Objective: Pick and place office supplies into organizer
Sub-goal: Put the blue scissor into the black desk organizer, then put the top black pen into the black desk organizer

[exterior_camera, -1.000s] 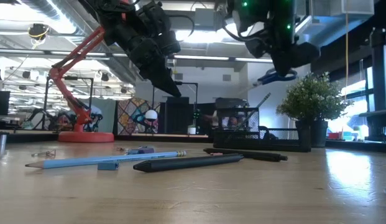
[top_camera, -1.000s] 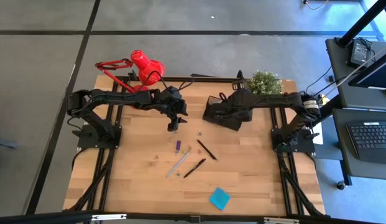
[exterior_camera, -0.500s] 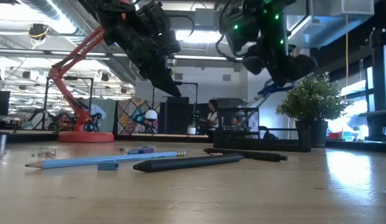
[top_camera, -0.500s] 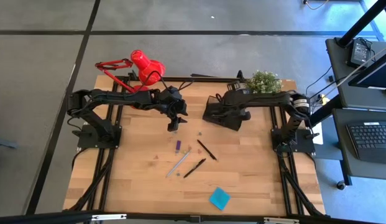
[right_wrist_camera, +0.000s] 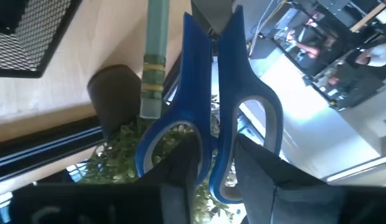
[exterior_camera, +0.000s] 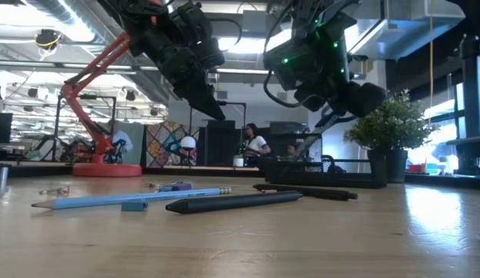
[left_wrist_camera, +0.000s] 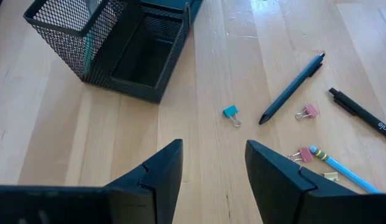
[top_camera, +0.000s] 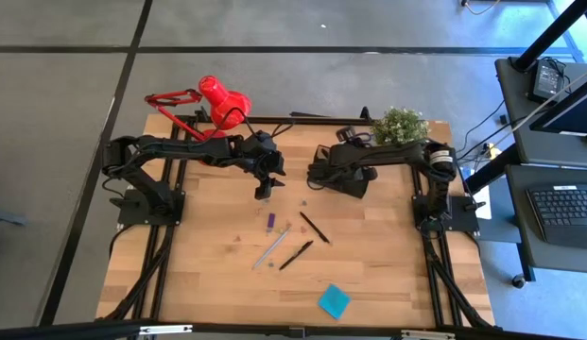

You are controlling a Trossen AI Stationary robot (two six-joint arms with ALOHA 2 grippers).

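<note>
Desk (top_camera: 369, 274) evenly lit from overhead, shadows kept faint; ceiling strip glare seen in low view, near pencil (exterior_camera: 131, 199) blurred.

Wooden worktop (top_camera: 388, 264) with arm bases and rails along both sides and a blue sticky-note pad near the near edge. Mid-board clutter: two black pens (top_camera: 305, 240), light pencil (top_camera: 271, 247), purple marker (top_camera: 270, 221). Black mesh organizer (top_camera: 336, 178), red desk lamp (top_camera: 221, 102) and potted green plant (top_camera: 402, 124) block the far edge.
</note>
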